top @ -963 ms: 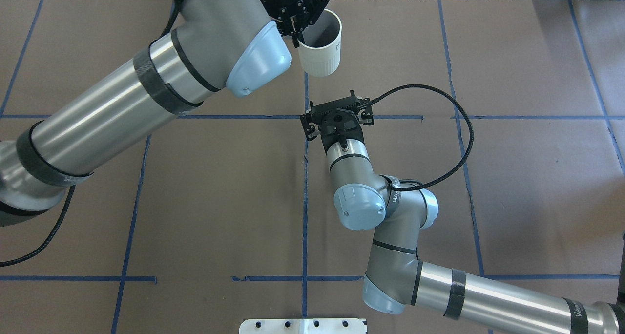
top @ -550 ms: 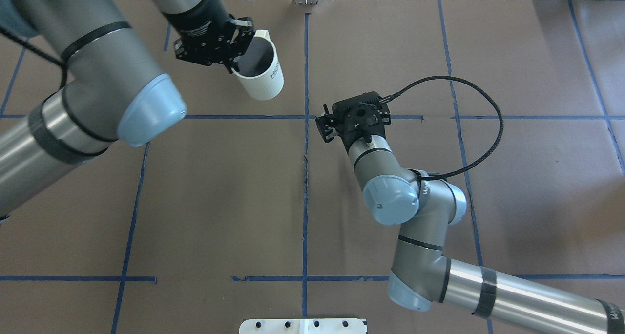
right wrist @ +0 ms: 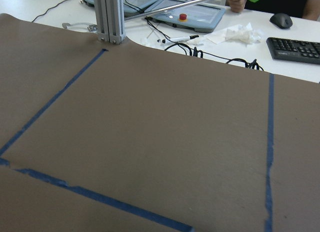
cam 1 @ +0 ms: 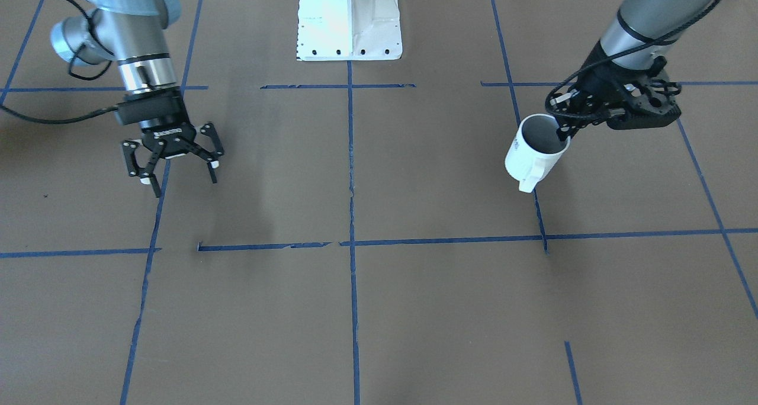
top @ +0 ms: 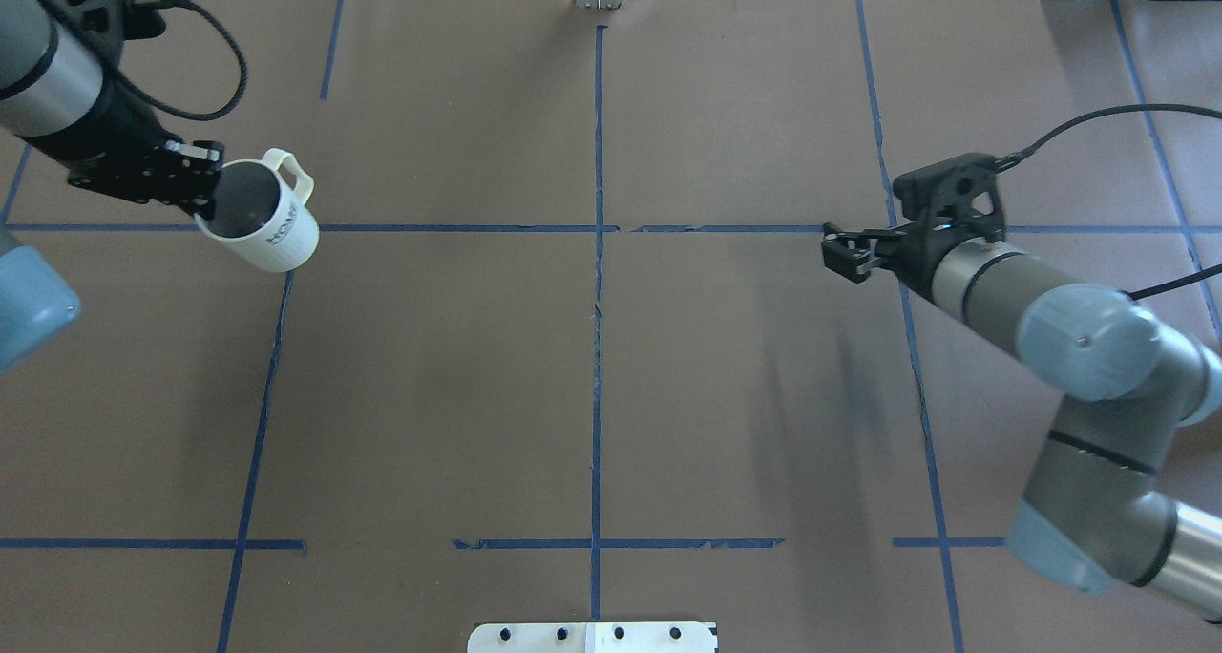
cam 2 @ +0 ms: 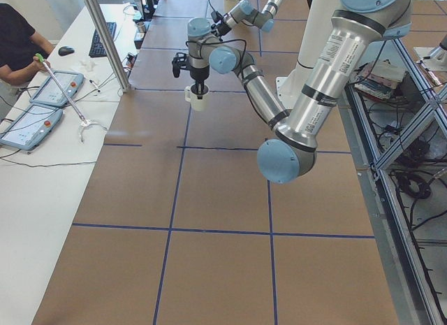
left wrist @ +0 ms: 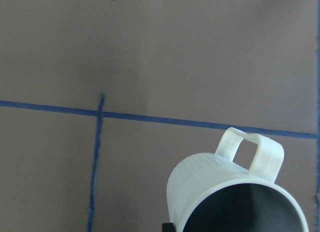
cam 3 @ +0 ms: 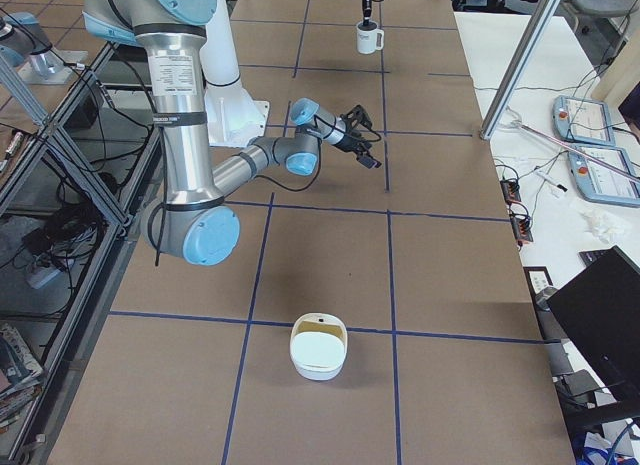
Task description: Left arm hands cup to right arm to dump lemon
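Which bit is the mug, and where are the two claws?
cup [cam 1: 524, 156]: front-facing view, white side wall.
left gripper [cam 1: 561, 134]: front-facing view, between fingertips at cup's rim.
right gripper [cam 1: 180, 180]: front-facing view, gap between spread fingertips.

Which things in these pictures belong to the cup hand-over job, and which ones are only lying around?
For the job: left gripper, shut on the rim of the cup; right gripper, open and empty. No lemon is visible.
Only lying around: white tub on the table (use unclear); tablet, keyboard and mouse on the side desk.
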